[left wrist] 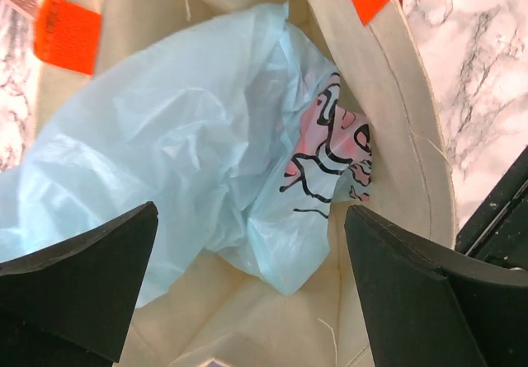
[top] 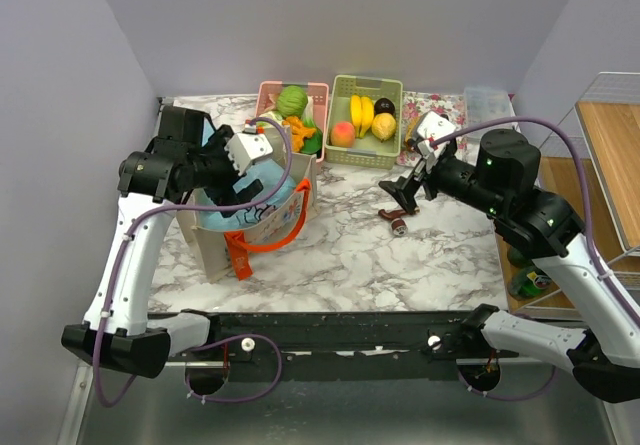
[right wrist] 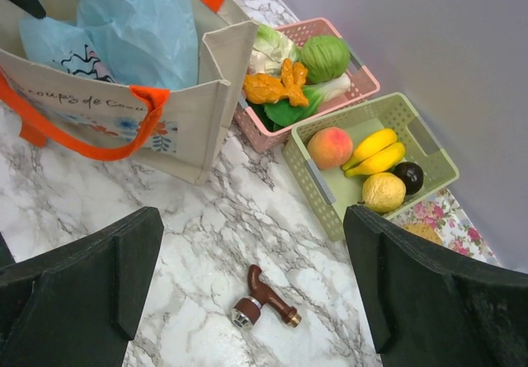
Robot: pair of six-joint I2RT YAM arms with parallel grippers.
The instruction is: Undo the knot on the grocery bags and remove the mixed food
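The light blue grocery bag [left wrist: 190,136] lies crumpled and loose inside a beige tote [left wrist: 247,326]; I see no knot on it. My left gripper [left wrist: 252,284] hangs open just above the bag, nothing between its fingers; from above it sits over the tote's mouth [top: 255,187]. A green cabbage [right wrist: 324,56] and orange pieces [right wrist: 276,87] lie in a pink basket [right wrist: 363,78]. A peach [right wrist: 329,147] lies in a green basket [right wrist: 330,194]. My right gripper [right wrist: 252,247] is open over the marble, right of the tote [right wrist: 165,128].
Bananas [right wrist: 375,152], a yellow fruit [right wrist: 384,191] and a dark fruit [right wrist: 408,176] share the green basket. A small brown faucet-like piece [right wrist: 264,299] lies on the table under my right gripper. A floral cloth [top: 440,105] and a wire shelf [top: 610,155] stand at the right.
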